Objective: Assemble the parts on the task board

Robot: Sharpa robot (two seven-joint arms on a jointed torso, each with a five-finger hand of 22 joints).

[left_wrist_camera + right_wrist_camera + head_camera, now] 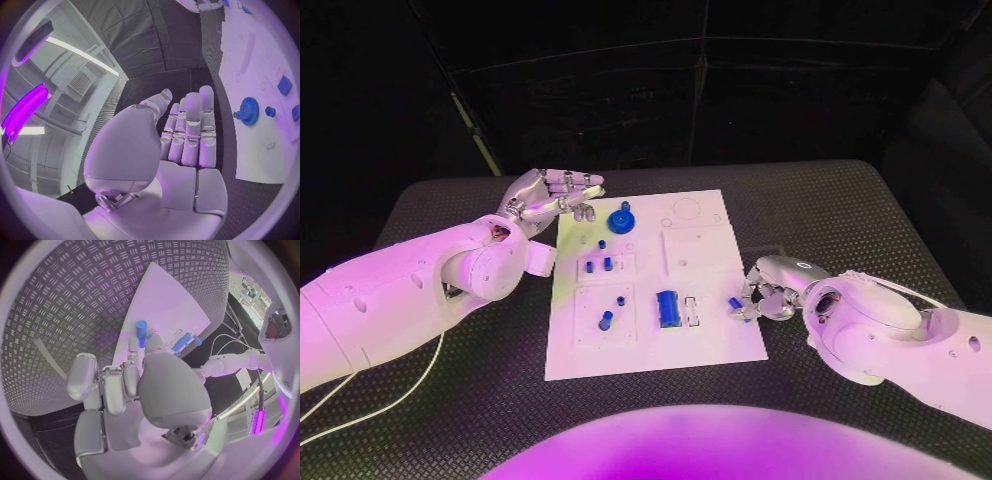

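Right hand (769,290) pinching a blue peg (141,333) at the board (711,345) edge.
I fear it slips from my fingers; left hand (554,192) hovers open, holding nothing.

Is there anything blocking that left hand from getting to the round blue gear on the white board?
Nothing visible does. The left hand hovers open beside the task board, and the blue gear lies just next to its fingers with only bare board between.

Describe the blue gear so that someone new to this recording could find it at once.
Start at the white task board mid-table and go to its far end, next to the raised left hand. The blue gear lies there: round and toothed, while the other blue parts are small pegs and blocks.
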